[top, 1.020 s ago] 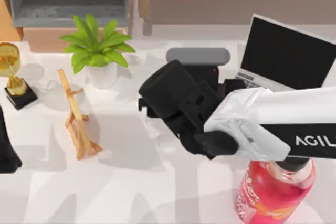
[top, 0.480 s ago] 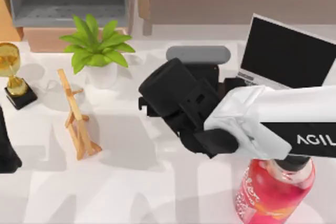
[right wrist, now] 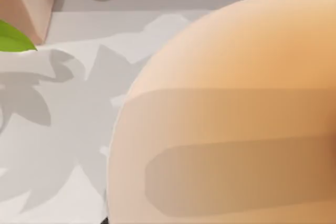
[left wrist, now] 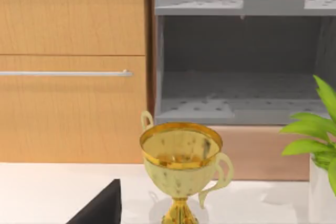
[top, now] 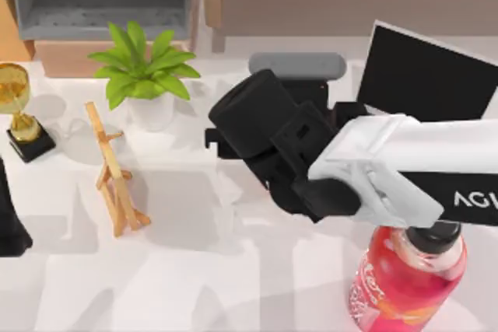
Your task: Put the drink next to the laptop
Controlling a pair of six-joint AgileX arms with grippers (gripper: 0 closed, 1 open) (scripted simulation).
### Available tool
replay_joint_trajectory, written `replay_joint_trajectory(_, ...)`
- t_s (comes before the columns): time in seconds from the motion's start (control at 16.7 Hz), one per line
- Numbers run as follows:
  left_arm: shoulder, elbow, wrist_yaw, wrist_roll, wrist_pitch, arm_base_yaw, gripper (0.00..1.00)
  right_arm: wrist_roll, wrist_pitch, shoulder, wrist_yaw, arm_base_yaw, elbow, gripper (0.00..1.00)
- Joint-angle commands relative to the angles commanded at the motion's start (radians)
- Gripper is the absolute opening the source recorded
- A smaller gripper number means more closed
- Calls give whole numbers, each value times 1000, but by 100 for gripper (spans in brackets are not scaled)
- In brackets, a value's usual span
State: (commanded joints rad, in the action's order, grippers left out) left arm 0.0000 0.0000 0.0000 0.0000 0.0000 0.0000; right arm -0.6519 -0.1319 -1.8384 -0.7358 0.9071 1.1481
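Orange-beige plastic, the wall of the drink (right wrist: 236, 108), lies hard up against the right wrist camera, so the cup sits directly at the right gripper (top: 247, 126), just beside the laptop (top: 428, 75) on the side nearest the potted plant (top: 144, 68). From above, the arm covers the cup. Whether the gripper is closed on it, or how wide it stands, cannot be told.

Handling, as a judgement: a thin clear cup full of liquid is moderately heavy and smooth-sided, and its wall will yield. Hold should be at mid-body, below the lid and clear of the straw, with modest force and the cup kept upright.

Clearances:
- The laptop screen stands raised close to the arm, the nearest edge to avoid.
- A pink bottle (top: 405, 285) stands in front of the laptop, under the forearm, and could be knocked on a low sweep.
- Bare table (top: 202, 270) opens away from the laptop toward the wooden easel (top: 113, 176).
- The trophy (top: 19, 110) and the parked left arm (top: 9, 219) are well apart from the laptop
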Motion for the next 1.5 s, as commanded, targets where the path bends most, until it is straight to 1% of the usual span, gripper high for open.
replay_joint_trajectory(0.18, 0, 0, 0, 0, 0, 0, 100, 52, 10, 69, 35, -54, -15, 0)
replay_joint_trajectory(0.42, 0, 0, 0, 0, 0, 0, 100, 163, 9, 186, 130, -181, -102, 0)
replay_joint_trajectory(0.66, 0, 0, 0, 0, 0, 0, 100, 302, 6, 315, 264, -349, -231, 0)
replay_joint_trajectory(1.08, 0, 0, 0, 0, 0, 0, 100, 542, 43, 505, 535, -680, -443, 0)
replay_joint_trajectory(1.32, 0, 0, 0, 0, 0, 0, 100, 636, 105, 553, 676, -856, -500, 0)
replay_joint_trajectory(1.5, 0, 0, 0, 0, 0, 0, 100, 677, 157, 563, 753, -953, -510, 0)
